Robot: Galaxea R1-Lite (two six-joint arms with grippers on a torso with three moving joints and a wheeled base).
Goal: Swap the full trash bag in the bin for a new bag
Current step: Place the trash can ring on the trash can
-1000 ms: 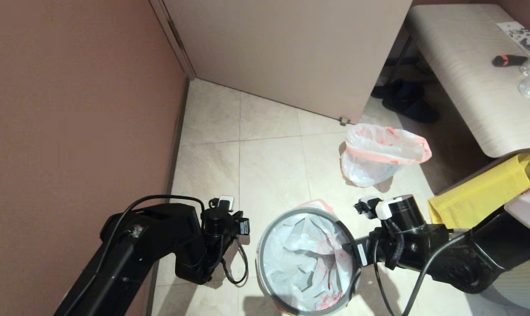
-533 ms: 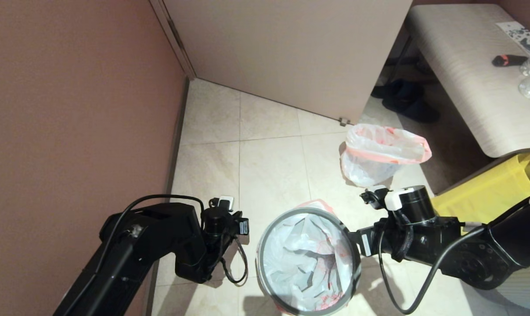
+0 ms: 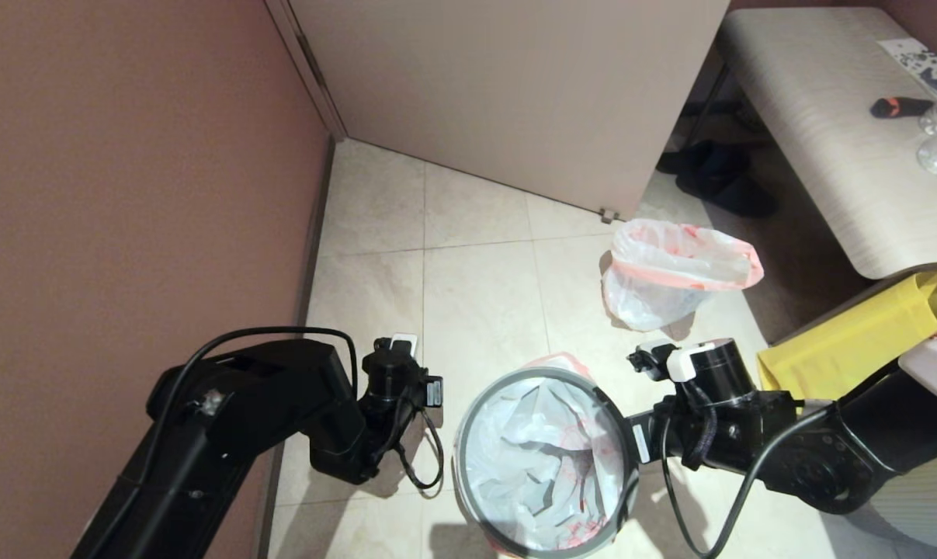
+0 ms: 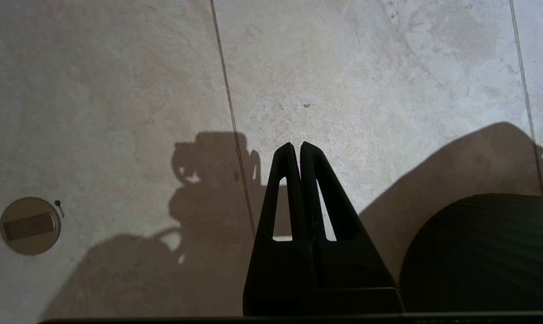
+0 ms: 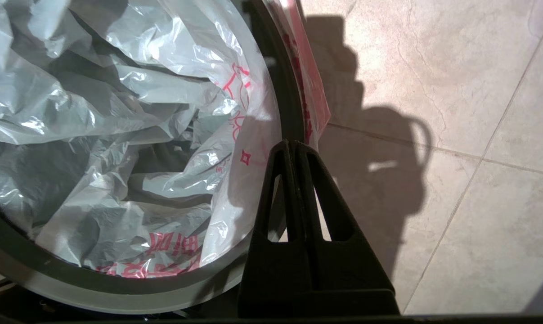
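Right end effector pressed together at the bin rim, touching the new bag lining it, left end effector pressed together beside the bin, empty.

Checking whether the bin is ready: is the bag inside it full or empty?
Empty: the new bag lining the bin shows only limp wrinkled plastic, nothing inside.

Beige tiled floor carries the bin, standing between left tool and right tool. Full trash bag sits on floor beyond right tool; dark shoes further out.
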